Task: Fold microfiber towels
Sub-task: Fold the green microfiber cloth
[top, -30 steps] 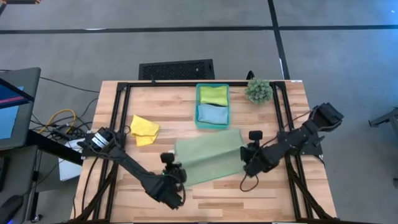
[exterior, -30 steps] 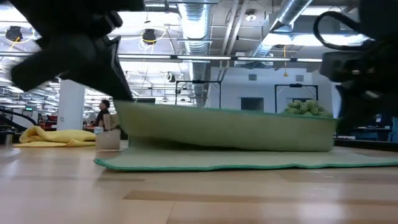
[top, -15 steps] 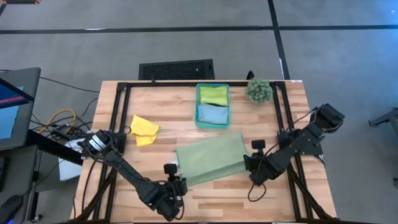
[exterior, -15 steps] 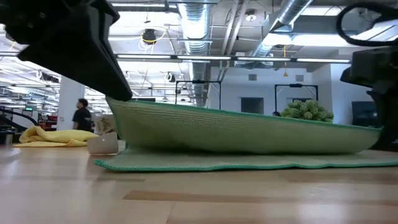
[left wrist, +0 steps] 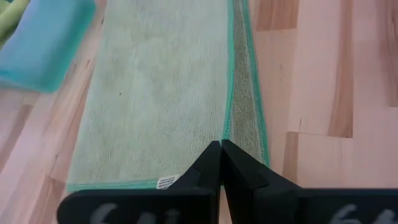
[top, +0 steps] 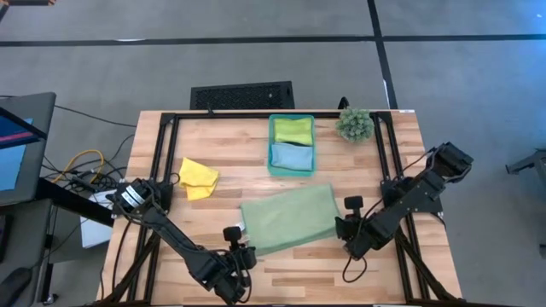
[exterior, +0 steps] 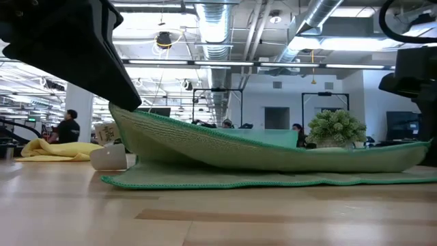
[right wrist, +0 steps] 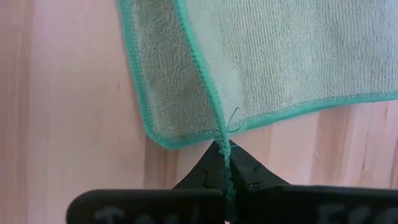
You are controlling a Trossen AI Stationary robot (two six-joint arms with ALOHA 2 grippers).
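Both pincers, left gripper (top: 240, 253) and right gripper (top: 345, 227), are clenched on your pale green towel's (top: 288, 217) top-layer corners so its edge lines up over the lower layer just beyond their tips.

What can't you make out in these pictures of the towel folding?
- Left gripper fingertips, high view: hidden by its own wrist.
- Pale green towel far edge, low view: hidden behind the raised fold.
- Towels in the teal bin, high view: too small to count layers.
- Right gripper pads, right wrist view: cut off at the edge.

We saw a big open lab: bare ceiling ducts (exterior: 218, 20), grey floor (top: 256, 64), people at far desks (exterior: 68, 126).
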